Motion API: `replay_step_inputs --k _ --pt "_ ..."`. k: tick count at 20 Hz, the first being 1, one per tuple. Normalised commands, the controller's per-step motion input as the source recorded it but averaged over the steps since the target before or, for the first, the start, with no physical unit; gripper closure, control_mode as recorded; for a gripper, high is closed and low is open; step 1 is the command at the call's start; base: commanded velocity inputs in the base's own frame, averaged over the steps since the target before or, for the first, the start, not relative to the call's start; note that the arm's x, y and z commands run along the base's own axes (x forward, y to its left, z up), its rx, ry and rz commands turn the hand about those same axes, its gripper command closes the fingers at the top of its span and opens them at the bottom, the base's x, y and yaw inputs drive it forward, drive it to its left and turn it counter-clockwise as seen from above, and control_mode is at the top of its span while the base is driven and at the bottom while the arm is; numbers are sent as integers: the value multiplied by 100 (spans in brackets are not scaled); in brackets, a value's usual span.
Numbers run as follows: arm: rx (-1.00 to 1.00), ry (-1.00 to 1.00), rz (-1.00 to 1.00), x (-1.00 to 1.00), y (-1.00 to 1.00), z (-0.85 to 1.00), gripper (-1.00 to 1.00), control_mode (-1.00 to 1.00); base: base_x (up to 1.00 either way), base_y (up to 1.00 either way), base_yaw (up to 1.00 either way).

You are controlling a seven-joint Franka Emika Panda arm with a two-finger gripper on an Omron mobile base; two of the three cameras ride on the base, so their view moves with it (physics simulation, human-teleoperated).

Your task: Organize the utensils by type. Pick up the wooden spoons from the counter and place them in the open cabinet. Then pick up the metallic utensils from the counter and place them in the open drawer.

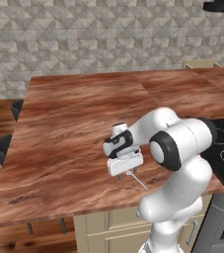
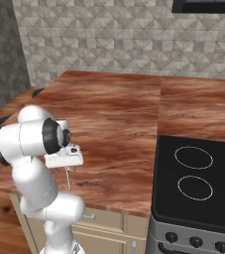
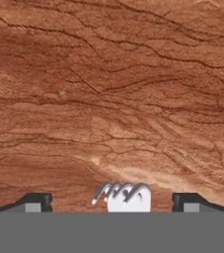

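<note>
Glossy reddish-brown wood grain across the counter (image 1: 74, 123), streaked with darker veins, flat and broad. Low over its near edge, the gripper (image 3: 112, 200), jaws spread wide, dark blocky fingertips (image 3: 34, 201) standing well apart at either side. Between them, curved silver tines of the fork (image 3: 123, 193), shiny and smooth, lying on the counter, not clamped. Slim metal handle of that fork (image 1: 137, 181) sticking out from under the hand toward the counter's front edge. Right of the counter, a matte black stovetop (image 2: 203, 183) with thin white burner rings.
</note>
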Motion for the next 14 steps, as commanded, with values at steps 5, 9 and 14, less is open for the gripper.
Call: replay_step_inputs --k 5,9,14 --pt "0 -20 -1 -48 -8 -30 -100 -100 0 0 0" --pt "0 -17 -7 -27 -15 -21 -100 -100 0 0 0" --pt "0 1 -13 -2 -18 -7 -100 -100 0 0 0"
